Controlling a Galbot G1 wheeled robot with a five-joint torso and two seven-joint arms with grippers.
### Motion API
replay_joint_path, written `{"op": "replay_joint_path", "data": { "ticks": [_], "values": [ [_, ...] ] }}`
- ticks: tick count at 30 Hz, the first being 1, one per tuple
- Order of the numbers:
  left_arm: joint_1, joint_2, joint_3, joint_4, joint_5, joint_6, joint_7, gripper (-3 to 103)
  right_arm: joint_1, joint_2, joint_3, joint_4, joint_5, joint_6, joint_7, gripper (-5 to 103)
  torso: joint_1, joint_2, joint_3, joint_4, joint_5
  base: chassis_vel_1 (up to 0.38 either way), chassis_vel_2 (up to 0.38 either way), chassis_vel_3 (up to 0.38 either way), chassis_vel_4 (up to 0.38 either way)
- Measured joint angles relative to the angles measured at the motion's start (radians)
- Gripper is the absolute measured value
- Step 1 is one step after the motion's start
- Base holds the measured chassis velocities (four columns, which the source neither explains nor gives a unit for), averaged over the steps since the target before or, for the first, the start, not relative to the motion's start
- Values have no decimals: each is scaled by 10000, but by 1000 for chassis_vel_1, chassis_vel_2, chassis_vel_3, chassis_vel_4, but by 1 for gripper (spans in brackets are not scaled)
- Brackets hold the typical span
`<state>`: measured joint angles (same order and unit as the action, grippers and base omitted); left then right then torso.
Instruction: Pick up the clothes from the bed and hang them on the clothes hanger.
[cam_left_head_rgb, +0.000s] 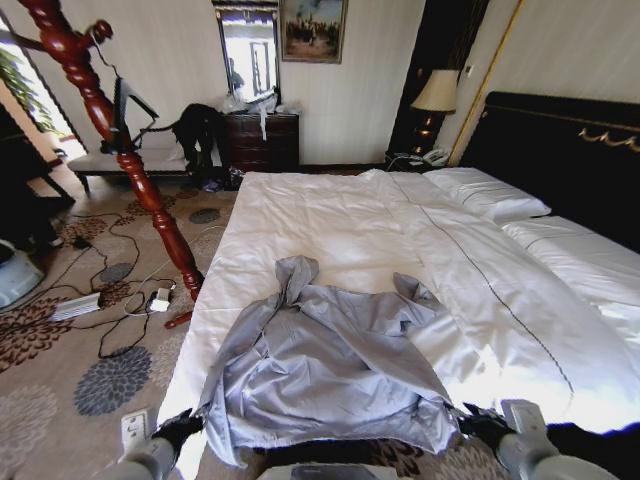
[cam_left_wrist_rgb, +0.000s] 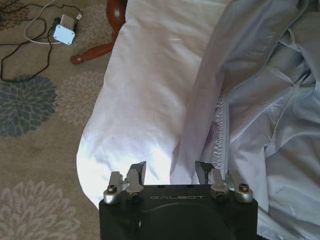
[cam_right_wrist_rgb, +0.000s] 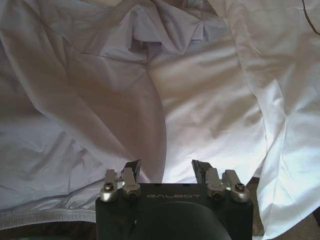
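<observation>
The light silvery-grey long-sleeved jacket (cam_left_head_rgb: 325, 365) of thin, crinkly, faintly shiny fabric lies spread on the near end of the wide white-sheeted bed (cam_left_head_rgb: 340, 215), in the lower centre of the head view, its collar end toward the far side of the bed and its hem draped over the bed's near edge. The left gripper (cam_left_head_rgb: 180, 428), black-tipped on a grey arm, sits at the lower left of the head view just beside the jacket's lower left corner; in the left wrist view this gripper (cam_left_wrist_rgb: 170, 172) has its jaws parted and released, with the jacket's zipped edge (cam_left_wrist_rgb: 226, 125) just ahead of it over the smooth sheet. The right gripper (cam_left_head_rgb: 487, 425) is at the lower right, next to the jacket's other corner; in the right wrist view it (cam_right_wrist_rgb: 166, 170) is likewise spread apart and grasps nothing, facing folds of grey cloth and white sheet.

The sheet is smooth, crossed by a thin dark seam (cam_left_head_rgb: 480, 275), with white pillows (cam_left_head_rgb: 485, 190) against a tall black headboard (cam_left_head_rgb: 560, 150). A reddish-brown turned wooden pole stand (cam_left_head_rgb: 120, 150) leans through the upper left, and what seems to be a thin black triangular hanger (cam_left_head_rgb: 128, 110) hangs by it. The floral carpet (cam_left_head_rgb: 60, 370) carries cables and a white power adapter (cam_left_head_rgb: 160, 299).
</observation>
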<state>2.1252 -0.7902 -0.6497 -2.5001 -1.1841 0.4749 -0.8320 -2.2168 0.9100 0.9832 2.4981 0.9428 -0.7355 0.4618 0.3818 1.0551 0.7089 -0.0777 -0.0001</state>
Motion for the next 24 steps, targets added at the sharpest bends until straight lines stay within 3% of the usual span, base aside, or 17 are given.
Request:
{"op": "replay_joint_path", "data": {
  "ticks": [1, 3, 5, 9, 11, 14, 16, 17, 18, 19, 22, 24],
  "values": [
    [26, -8, -2, 0, 103, 3, 45, 64, -2, 3, 34, 3, 64, 0, -13, 60, 0, 0, 0, -1, 0, 0, 0, 0, 0],
    [28, -25, -17, 0, 188, 2, 84, 64, -6, 4, 76, 4, 151, 0, -13, 65, 0, 0, 0, -2, 0, 0, 0, 0, 0],
    [-85, -74, -130, 0, 261, -114, 129, 80, 5, 0, 254, 5, 381, 0, -8, 76, 0, 0, 0, -2, 0, 0, 0, 0, 0],
    [-268, -137, -219, 0, 265, -379, 157, 85, 167, -25, 405, 6, 600, 23, -34, 86, 0, 0, 0, -4, 0, 0, 0, 0, 0],
    [-429, -192, -244, 0, 269, -531, 215, 96, 365, -62, 457, 10, 767, 140, -90, 96, 0, 0, 0, -2, 1, 0, 0, 0, 0],
    [-668, -284, -226, 1, 541, -853, 513, 100, 594, -128, 472, 12, 793, 467, -333, 100, 0, 0, 0, -2, 0, 0, 0, 0, 0],
    [-839, -376, -164, 1, 1197, -1231, 1102, 100, 716, -179, 472, 14, 730, 744, -629, 100, 0, 0, 0, -2, 1, 0, 0, 0, 0],
    [-970, -514, -104, 2, 1886, -1676, 1857, 100, 836, -225, 452, 16, 417, 1116, -1013, 100, 0, 0, 0, -4, 0, 0, 0, 0, 0],
    [-970, -514, -104, 2, 1886, -1676, 1857, 100, 836, -225, 452, 16, 417, 1116, -1013, 100, 0, 0, 0, -4, 0, 0, 0, 0, 0],
    [-1051, -607, -67, 4, 2198, -1917, 2325, 100, 908, -259, 433, 16, 168, 1341, -1242, 100, 0, 0, 0, -3, 0, 0, 0, 0, 0],
    [-1401, -869, 31, 432, 3263, -2623, 3505, 100, 1252, -468, 276, 18, -1795, 2505, -2222, 100, 0, 0, 0, -3, 1, 0, 0, 0, 0],
    [-1460, -908, 32, 563, 3607, -2763, 3701, 100, 1329, -514, 220, 20, -2264, 2774, -2391, 100, 0, 0, 0, -3, -1, 0, 0, 0, 0]
  ]
}}
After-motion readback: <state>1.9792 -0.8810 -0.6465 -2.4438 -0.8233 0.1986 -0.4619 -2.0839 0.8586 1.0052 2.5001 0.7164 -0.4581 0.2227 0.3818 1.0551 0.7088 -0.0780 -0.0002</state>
